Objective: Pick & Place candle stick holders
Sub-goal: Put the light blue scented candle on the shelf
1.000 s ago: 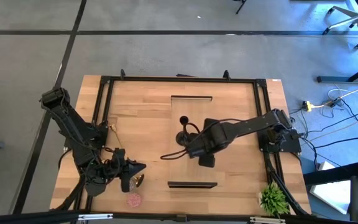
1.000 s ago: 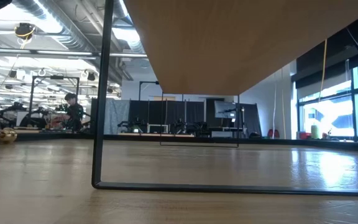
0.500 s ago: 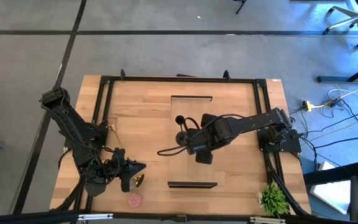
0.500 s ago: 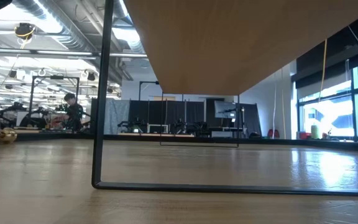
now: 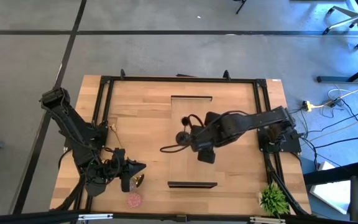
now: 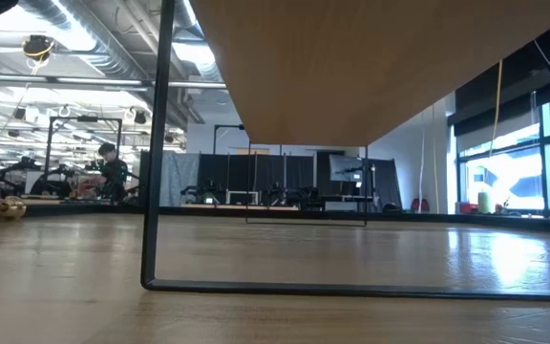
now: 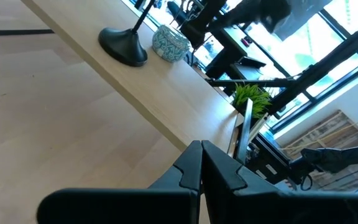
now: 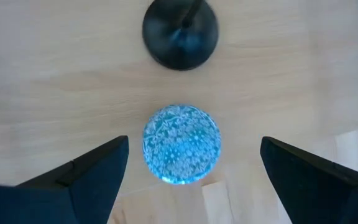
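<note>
In the right wrist view, a light-blue speckled round holder [image 8: 181, 144] rests on its base on the wood. A black stemmed holder [image 8: 180, 34] stands just beyond it. My right gripper [image 8: 191, 171] hangs open above the blue holder, one finger on either side, touching nothing. In the high view that gripper [image 5: 192, 142] covers the blue holder, beside the black holder [image 5: 182, 135]. My left gripper [image 5: 135, 167] waits shut at the near left, next to a gold holder [image 5: 140, 181] and a pink one [image 5: 133, 200].
Two black metal frames [image 5: 191, 98] [image 5: 192, 184] stand at the far and near middle of the table. A green plant [image 5: 273, 199] sits at the near right corner. A black rail [image 5: 179, 79] runs around the table. Bare wood lies between the two arms.
My right gripper has risen straight up from the blue holder with its fingers wide apart, tipping slightly. The black holder beside it has stayed in place.
</note>
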